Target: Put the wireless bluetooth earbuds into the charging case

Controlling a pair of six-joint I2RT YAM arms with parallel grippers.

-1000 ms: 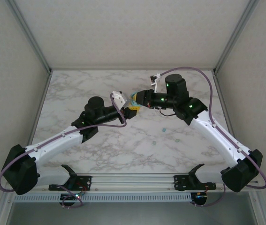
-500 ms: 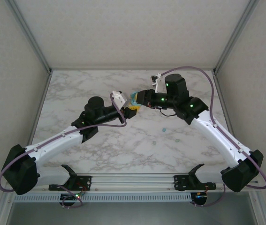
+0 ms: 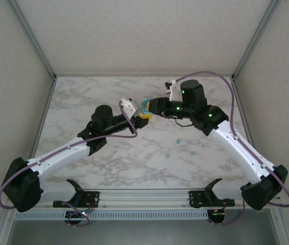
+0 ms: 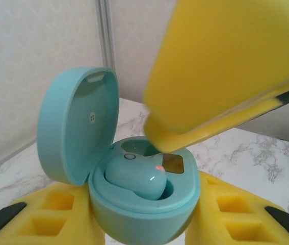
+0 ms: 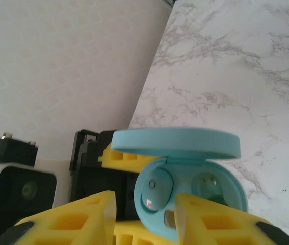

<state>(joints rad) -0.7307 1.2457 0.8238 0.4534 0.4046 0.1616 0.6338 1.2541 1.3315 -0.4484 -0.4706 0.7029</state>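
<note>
Left wrist view: left gripper pinches the open case; one earbud sits inside. Right gripper is spread above the case. Loose earbuds, apart from the case, are likely light and slippery; pinch across the body.

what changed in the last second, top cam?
Right arm swung slightly right; right gripper still at the open case. Left gripper still holds the case, one earbud seated. Loose earbuds on the table unmoved.
</note>
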